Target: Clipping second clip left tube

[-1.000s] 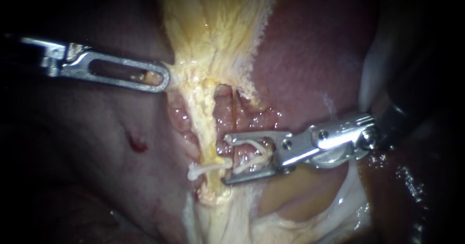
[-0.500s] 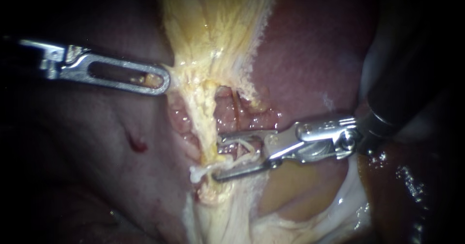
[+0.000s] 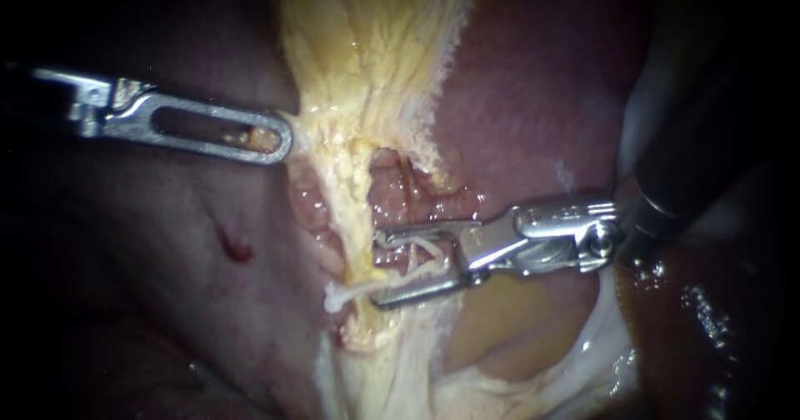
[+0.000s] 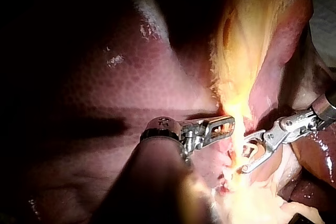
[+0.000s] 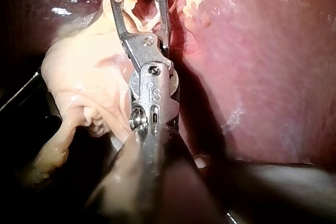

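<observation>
At centre of the endoscope view: pale yellow stringy left tube (image 3: 357,212), upright, flanked by raw reddish tissue, with the dark red liver surface (image 3: 533,120) off to the right. Across the tube's lower end: closed white clip (image 3: 350,292), lying crosswise. Right beside it: right instrument's silver pincer (image 3: 379,270), spread wide, tips at the tube's right edge, both halves seating an open white plastic clip (image 3: 421,252). Tube inside that opening or merely against it: not determinable. From the left: left instrument's slotted silver pincer (image 3: 283,143), pressed together, pinching the edge of the yellow fibrous tissue (image 3: 367,53) just above the tube. Two pincers apart, tube between them.
</observation>
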Tool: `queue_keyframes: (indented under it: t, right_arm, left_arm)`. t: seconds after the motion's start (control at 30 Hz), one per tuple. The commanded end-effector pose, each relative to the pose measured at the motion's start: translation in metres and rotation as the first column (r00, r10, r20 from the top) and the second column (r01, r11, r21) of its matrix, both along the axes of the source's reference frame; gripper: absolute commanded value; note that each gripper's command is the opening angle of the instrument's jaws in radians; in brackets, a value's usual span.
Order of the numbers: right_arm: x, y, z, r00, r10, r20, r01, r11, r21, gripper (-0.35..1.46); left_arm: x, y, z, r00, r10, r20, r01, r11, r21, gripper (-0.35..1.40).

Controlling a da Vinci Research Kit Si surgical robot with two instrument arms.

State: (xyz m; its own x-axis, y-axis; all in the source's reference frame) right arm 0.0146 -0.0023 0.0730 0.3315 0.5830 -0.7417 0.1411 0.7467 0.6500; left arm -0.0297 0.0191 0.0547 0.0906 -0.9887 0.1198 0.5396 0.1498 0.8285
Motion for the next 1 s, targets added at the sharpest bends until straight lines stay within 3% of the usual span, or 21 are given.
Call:
queue_keyframes:
  t: [0.03,0.57,0.77,1.0]
  right_arm:
    - [0.0002,-0.0001,-0.0001,1.0,-0.003,-0.004,0.003,1.0,0.0,0.49]
    - [0.0039,-0.0006,-0.0008,0.9972,-0.005,-0.075,0.01,0.998,0.068,0.49]
    - [0.0051,-0.001,-0.0003,0.9971,-0.005,-0.076,0.011,0.997,0.08,0.49]
    - [0.0062,-0.002,-0.0001,0.9897,-0.018,-0.142,0.037,0.991,0.131,0.49]
  left_arm:
    - [0.0,0.0,0.0,1.0,0.0,0.0,0.0,1.0,0.0,-0.35]
    - [-0.0002,-0.0001,0.0001,1.0,-0.002,-0.001,0.002,1.0,-0.001,-0.35]
    - [-0.0003,-0.0001,0.0001,1.0,0.0,0.0,0.0,1.0,0.0,-0.35]
    - [-0.0004,0.0,0.0001,1.0,0.0,0.0,0.0,1.0,0.0,-0.35]
